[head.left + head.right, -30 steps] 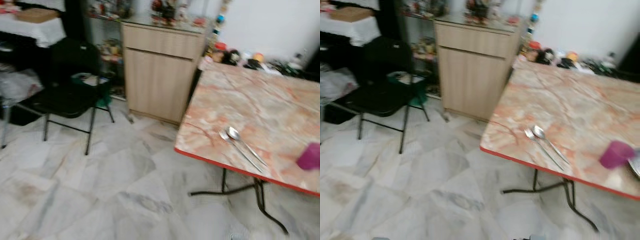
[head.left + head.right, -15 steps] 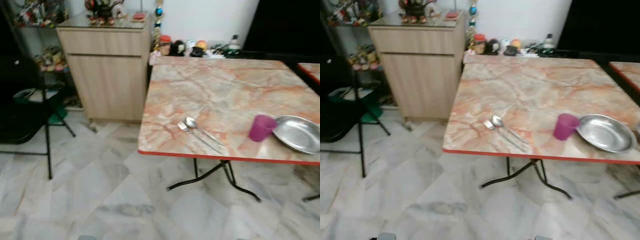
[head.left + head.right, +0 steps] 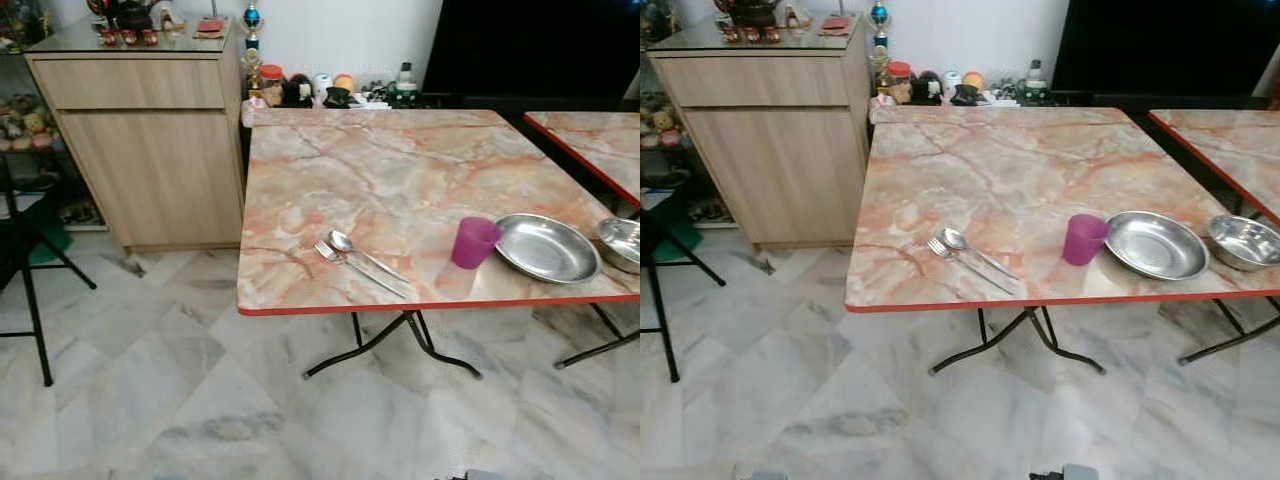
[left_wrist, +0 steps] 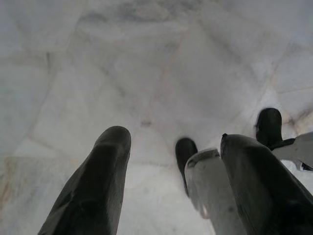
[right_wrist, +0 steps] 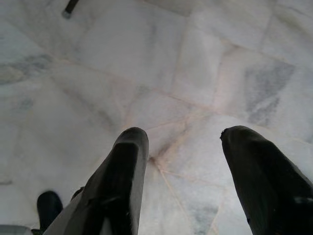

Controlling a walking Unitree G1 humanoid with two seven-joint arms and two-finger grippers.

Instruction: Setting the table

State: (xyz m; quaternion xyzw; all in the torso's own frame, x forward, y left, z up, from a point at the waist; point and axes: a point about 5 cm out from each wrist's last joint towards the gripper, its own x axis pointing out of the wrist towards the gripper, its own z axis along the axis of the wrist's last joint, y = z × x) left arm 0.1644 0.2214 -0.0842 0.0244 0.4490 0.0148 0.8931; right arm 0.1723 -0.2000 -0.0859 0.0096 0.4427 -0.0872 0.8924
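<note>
Pincers (image 4: 173, 147) idle; spoon (image 3: 364, 258) lies diagonal, bowl far-left.

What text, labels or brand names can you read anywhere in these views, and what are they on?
No text is legible anywhere.
Jars and bottles behind the table: any labels too small and blurred to read.
Purple cup, metal plate, spoon and fork: no markings visible.

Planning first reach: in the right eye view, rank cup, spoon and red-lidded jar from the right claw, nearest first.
1. cup, table front edge, ahead of the right claw.
2. spoon, front edge, further left.
3. jar, past the far edge.
</note>
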